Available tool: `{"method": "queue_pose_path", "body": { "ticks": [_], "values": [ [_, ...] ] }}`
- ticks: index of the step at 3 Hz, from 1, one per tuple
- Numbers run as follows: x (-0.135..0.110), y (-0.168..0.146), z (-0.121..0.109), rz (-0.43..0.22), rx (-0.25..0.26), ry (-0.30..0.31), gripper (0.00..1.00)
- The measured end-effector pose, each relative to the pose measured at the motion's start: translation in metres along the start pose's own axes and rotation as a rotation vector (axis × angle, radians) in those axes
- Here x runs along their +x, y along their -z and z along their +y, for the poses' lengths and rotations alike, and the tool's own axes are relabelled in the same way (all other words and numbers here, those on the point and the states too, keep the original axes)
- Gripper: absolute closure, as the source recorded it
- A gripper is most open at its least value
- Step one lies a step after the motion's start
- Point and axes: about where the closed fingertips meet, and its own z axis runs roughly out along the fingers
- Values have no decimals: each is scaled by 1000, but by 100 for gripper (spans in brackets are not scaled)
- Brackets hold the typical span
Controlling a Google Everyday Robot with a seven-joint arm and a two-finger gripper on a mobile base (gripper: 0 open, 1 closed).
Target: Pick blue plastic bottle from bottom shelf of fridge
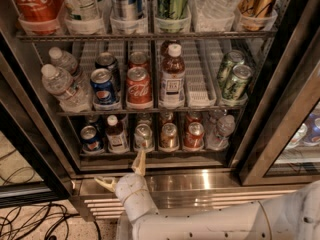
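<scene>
The blue plastic bottle (116, 135) is small, with a white cap, a white label and dark drink. It stands upright in the second lane from the left of the bottom shelf (155, 154) of the fridge (280, 79), between a blue can and a silver can. My gripper (122, 173) is below and in front of the shelf, over the steel sill. It is open and empty. One finger (139, 161) points up toward the shelf's front rail, just right of the bottle; the other points left.
The bottom shelf also holds several cans (169, 135) and a clear water bottle (221, 130). A taller brown bottle (172, 76) stands on the rack above. The open door's dark frame (30, 149) is at left, and cables (30, 219) lie on the floor.
</scene>
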Motion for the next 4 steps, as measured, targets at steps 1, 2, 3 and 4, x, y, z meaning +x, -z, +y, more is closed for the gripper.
{"method": "queue_pose_path", "body": {
  "ticks": [1,2,3,4],
  "values": [
    [-3,-9,0,-40,59,9,2],
    [-7,-15,1,-69,98,11,16],
    [-9,-23,2,-85,114,4,23],
    [-8,-30,0,-88,125,-6,23]
  ]
}}
